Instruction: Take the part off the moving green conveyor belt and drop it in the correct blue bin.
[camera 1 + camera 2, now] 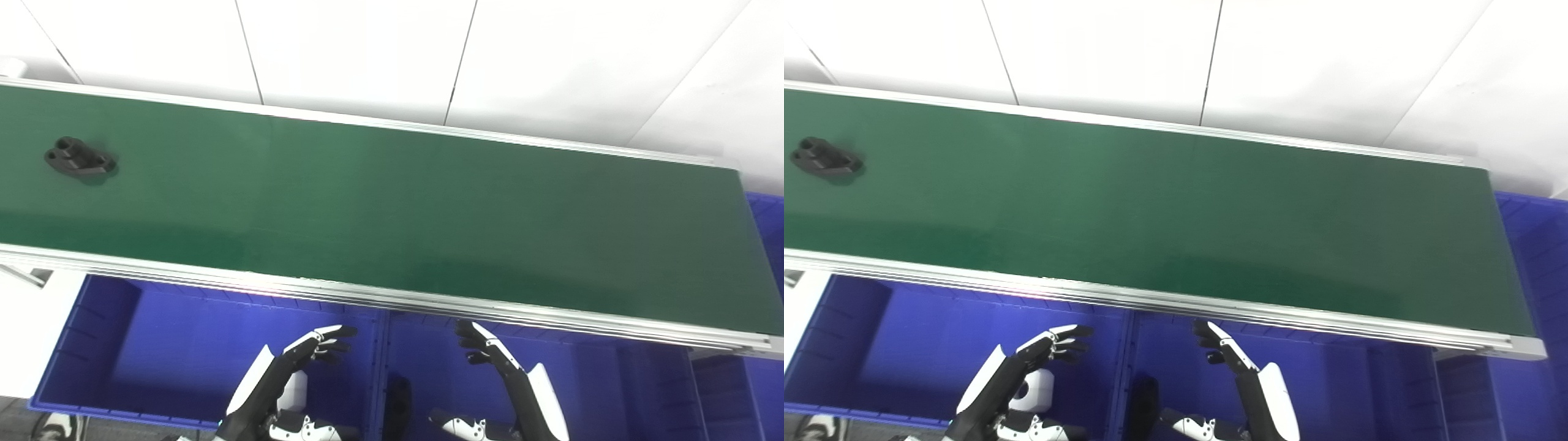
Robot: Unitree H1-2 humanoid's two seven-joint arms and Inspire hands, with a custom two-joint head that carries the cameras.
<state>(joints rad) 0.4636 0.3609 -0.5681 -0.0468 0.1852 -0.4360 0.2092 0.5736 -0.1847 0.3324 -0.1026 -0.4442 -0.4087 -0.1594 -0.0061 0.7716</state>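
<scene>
The green conveyor belt (380, 208) crossed the whole scene, running from 9 o'clock toward 3 o'clock and sloping a little downward to the right, with aluminium rails along both long edges. Behind it, at 12 o'clock, stood a white panelled wall (367, 49).

Below the near rail, at 6 o'clock, two blue bins sat side by side: the left blue bin (153, 349) and the right blue bin (612, 380), divided by a dark wall in the middle. A further blue bin (1537, 245) stood past the belt's end at 3 o'clock; the right eye view showed more of it than the left eye view.

The left hand (318, 346) hovered over the left bin with its fingers spread apart and nothing in it. The right hand (484, 346) hovered over the right bin, fingers also apart and empty. Both pointed toward the belt.

The black part (79, 158) lay flat on the belt at 9 o'clock, well apart from both hands. In the right eye view it sat almost at the picture's left edge.

A dark object (398, 398) lay in the right bin near the dividing wall; I could not tell what it was.
</scene>
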